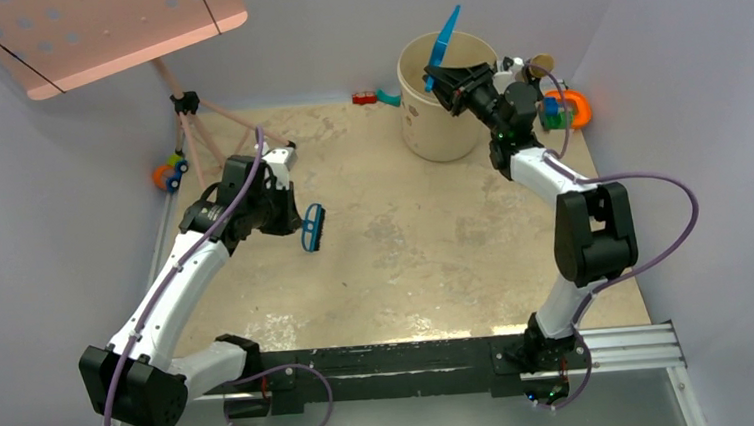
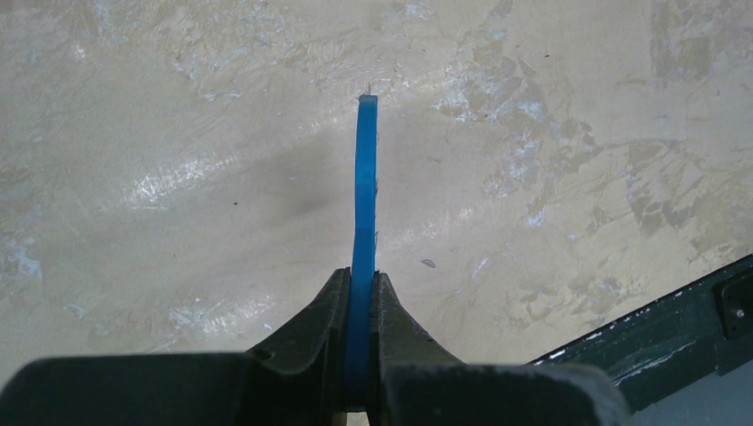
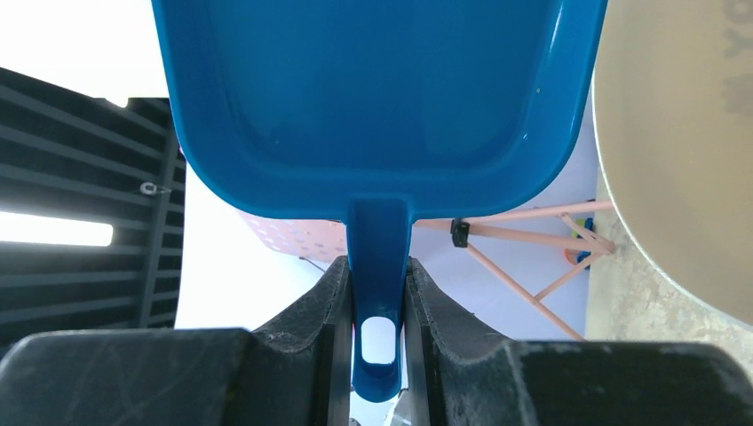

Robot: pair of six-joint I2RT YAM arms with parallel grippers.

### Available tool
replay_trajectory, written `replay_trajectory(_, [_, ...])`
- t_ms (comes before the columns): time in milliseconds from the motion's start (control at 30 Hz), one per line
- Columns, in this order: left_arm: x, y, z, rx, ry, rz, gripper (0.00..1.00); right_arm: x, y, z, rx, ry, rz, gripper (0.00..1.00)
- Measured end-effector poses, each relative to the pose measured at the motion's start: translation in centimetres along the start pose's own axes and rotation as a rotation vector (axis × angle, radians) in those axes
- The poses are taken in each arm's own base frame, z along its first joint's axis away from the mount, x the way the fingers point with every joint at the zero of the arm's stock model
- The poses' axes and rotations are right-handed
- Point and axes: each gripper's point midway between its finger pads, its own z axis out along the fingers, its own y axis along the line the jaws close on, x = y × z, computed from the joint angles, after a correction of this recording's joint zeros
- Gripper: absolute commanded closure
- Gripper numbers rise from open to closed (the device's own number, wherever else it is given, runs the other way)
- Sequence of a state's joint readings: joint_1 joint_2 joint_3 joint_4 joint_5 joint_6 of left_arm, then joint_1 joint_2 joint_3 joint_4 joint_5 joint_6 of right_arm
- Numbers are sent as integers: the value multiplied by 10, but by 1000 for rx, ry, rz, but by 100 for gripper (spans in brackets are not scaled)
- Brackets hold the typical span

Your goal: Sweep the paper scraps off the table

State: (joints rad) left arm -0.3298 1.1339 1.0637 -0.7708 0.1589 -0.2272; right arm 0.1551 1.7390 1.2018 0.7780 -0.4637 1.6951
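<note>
Gripping the handle of a blue dustpan [image 3: 373, 106], the right gripper [image 3: 377, 293] has its jaws clenched on both sides of that handle. It hangs just above the rim of the cream bucket [image 1: 442, 118], and the dustpan stands steeply tilted over the bucket's mouth. The bucket's inside is hidden, so whether the paper scraps lie in it cannot be told. The bucket stands on the beige, white-stained table [image 1: 405, 241].

Well to the left of the bucket and nearer the arm bases, the left gripper [image 2: 362, 284] is clamped tight on a blue brush [image 2: 365, 177], seen edge-on over bare tabletop. A red toy [image 1: 365, 98] lies just left of the bucket and an orange toy [image 1: 571, 109] just right of it. A pink stand [image 1: 190, 106] rises far to the bucket's left.
</note>
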Motion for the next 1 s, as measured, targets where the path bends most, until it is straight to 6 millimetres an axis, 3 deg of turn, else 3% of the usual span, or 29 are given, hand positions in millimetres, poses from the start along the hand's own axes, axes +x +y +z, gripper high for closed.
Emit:
replay_trajectory(200, [0, -1, 0, 3, -1, 0, 100, -1, -4, 5, 54, 23, -107, 100])
replay_trajectory(400, [0, -2, 0, 10, 0, -2, 100, -4, 11, 23, 212, 21, -515, 100])
replay_trajectory(500, [0, -2, 0, 9, 0, -2, 100, 38, 17, 23, 268, 101, -735, 100])
replay_trajectory(600, [-1, -2, 0, 10, -3, -1, 100, 95, 8, 8, 324, 230, -930, 100])
replay_trajectory(700, [-2, -1, 0, 6, -7, -1, 100, 138, -20, -12, 393, 353, -1067, 100])
replay_trajectory(767, [-2, 0, 0, -3, -9, -2, 100, 152, -51, -31, 478, 425, -1124, 100])
replay_trajectory(900, [-3, 3, 0, -22, -13, -8, 100, 148, -143, -86, 764, 551, -1190, 100])
replay_trajectory(1000, [-5, 5, 1, -31, -20, -16, 100, 133, -194, -133, 960, 609, -1191, 100])
